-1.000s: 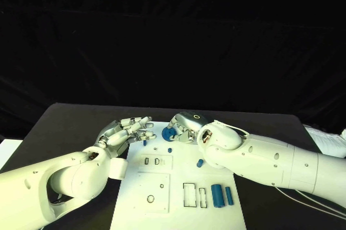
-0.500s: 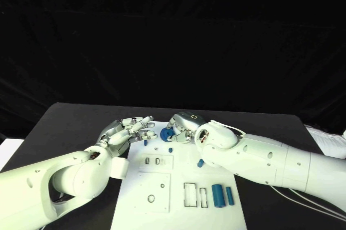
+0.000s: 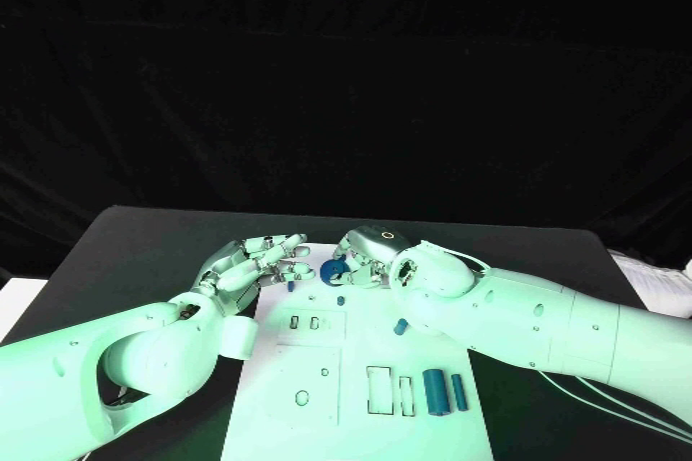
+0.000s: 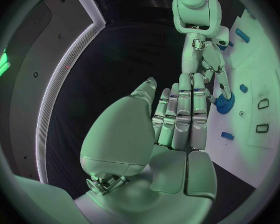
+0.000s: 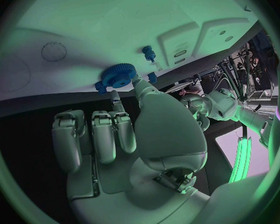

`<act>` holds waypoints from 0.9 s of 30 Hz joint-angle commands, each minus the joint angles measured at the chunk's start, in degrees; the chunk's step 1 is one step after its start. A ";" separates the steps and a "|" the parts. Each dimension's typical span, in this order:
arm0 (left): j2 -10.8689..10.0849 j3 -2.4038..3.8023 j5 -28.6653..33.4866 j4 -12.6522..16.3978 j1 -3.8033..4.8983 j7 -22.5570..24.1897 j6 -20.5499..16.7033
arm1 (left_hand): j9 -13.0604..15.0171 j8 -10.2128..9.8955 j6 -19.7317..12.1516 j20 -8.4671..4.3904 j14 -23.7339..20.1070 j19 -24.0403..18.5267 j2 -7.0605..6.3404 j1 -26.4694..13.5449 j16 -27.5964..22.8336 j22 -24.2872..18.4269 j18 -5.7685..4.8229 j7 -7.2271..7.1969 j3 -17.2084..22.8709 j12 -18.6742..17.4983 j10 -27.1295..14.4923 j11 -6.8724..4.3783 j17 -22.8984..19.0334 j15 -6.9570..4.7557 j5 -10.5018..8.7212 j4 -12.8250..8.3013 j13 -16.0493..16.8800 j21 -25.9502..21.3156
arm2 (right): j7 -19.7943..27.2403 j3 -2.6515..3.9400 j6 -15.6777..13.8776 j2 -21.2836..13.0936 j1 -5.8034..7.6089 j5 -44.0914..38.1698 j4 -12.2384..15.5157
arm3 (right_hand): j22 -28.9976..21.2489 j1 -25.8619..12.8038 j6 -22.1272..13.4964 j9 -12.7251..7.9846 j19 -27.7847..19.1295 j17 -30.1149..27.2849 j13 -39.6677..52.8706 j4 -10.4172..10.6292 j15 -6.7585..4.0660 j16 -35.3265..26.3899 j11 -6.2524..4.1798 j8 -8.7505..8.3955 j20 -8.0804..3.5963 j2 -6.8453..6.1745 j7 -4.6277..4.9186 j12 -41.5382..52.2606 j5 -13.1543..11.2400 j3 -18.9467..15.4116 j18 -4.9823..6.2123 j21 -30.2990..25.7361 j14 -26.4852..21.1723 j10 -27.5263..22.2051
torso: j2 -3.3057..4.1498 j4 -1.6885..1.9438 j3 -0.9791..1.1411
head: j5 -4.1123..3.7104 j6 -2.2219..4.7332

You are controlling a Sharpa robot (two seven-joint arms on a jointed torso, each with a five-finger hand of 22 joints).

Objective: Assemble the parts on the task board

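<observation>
Since the picture one second before, the right arm had slid a little toward the left and its hand had settled closer over the gear; the left hand had hardly moved and the parts on the board lay as before.

Going from near to far on the board [image 3: 274, 421], two long blue bars [image 3: 444, 392] lay side by side at the near right, their long axes running from near to far, beside two empty rectangular slots. Further up, a small blue peg [image 3: 400, 327] lay just beside the right arm.

At the far end, the gear [image 3: 335, 272] sat on the board, between the two hands. It was a flat toothed wheel, so it had no real long axis; in the right wrist view its face seemed to lie flat on the board, with its axle upright.

The right hand [image 3: 378, 253] was the nearer one: its thumb and index finger [image 5: 132, 82] touched the gear's rim while the others were curled in and held nothing. I judged this a touch, not a firm grip.

The left hand [image 3: 257, 264] hovered just beside the gear, fingers straight, close together and empty.
</observation>
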 commanded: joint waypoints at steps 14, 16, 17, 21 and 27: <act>0.09 0.04 0.06 0.05 0.05 -1.07 2.13 | -0.05 -0.84 -0.16 0.13 -0.34 0.19 0.12 1.25 -0.92 -0.28 1.08 0.57 0.85 -0.27 -0.78 0.45 0.31 0.42 -0.15 -0.95 -0.12 -0.51 | -0.04 -0.07 1.02 -0.44 0.05 2.02 0.04 | 13.79 -3.52 0.08 0.24 5.27 15.05 14.50 4.62 0.38 0.24 0.21 0.14 0.29 2.39 -0.34 -0.22 4.31 -0.25 -0.51 0.28 6.08 5.50 | 0.05 0.00 0.02 | -0.03 0.11; 0.09 0.04 0.06 -0.01 0.05 -1.09 2.16 | -0.05 -0.84 -0.16 0.13 -0.34 0.19 0.12 1.25 -0.92 -0.28 1.08 0.57 0.85 -0.27 -0.78 0.45 0.31 0.42 -0.15 -0.95 -0.12 -0.51 | 1.57 -0.06 -2.70 -1.15 0.02 3.06 0.68 | 13.92 -2.81 0.17 0.23 5.35 15.05 14.55 4.20 0.33 0.24 0.16 0.10 0.23 2.33 -0.38 -0.13 5.15 0.00 -0.54 0.34 6.08 5.54 | -0.01 0.00 0.08 | 0.02 0.24; 0.07 0.04 0.06 -0.04 0.05 -1.10 2.17 | -0.05 -0.86 -0.18 0.14 -0.35 0.19 0.11 1.26 -0.94 -0.29 1.08 0.59 0.88 -0.27 -0.82 0.47 0.32 0.43 -0.15 -0.97 -0.13 -0.52 | 3.20 -0.05 -4.01 -1.60 0.02 4.19 0.93 | 13.91 -2.58 0.23 0.23 5.34 15.05 14.47 4.06 0.32 0.24 0.14 0.11 0.22 2.32 -0.39 -0.28 5.34 0.10 -0.54 0.33 6.08 5.47 | -0.03 -0.03 0.08 | -0.03 0.27; -0.15 0.04 0.06 -0.16 0.05 -1.11 2.09 | -0.05 -0.99 -0.26 0.15 -0.38 0.16 0.13 1.45 -1.12 -0.34 1.08 0.64 1.15 -0.26 -1.02 0.51 0.39 0.45 -0.13 -1.19 -0.14 -0.57 | 11.66 0.12 -6.36 -3.91 0.15 12.02 1.78 | 12.34 -0.96 -0.54 0.07 4.43 14.32 13.46 2.74 0.36 -0.05 0.28 -0.13 0.21 1.92 -0.17 -2.22 5.82 0.58 -0.17 -0.34 5.91 4.63 | -0.08 -0.31 0.02 | -0.11 0.44; -0.35 0.04 0.06 -0.40 0.05 -1.10 2.15 | -0.04 -1.02 -0.24 0.14 -0.39 0.16 0.17 1.57 -1.20 -0.36 1.09 0.64 1.32 -0.23 -1.05 0.51 0.43 0.45 -0.11 -1.31 -0.13 -0.59 | 19.43 0.67 -3.82 -10.17 0.67 23.91 4.56 | 11.58 0.90 -1.01 0.12 3.97 13.90 13.04 0.65 0.49 -0.24 0.42 0.01 0.34 0.57 -0.02 -3.04 6.02 0.10 0.01 -0.69 5.81 4.26 | -0.29 -0.94 0.25 | 0.08 0.71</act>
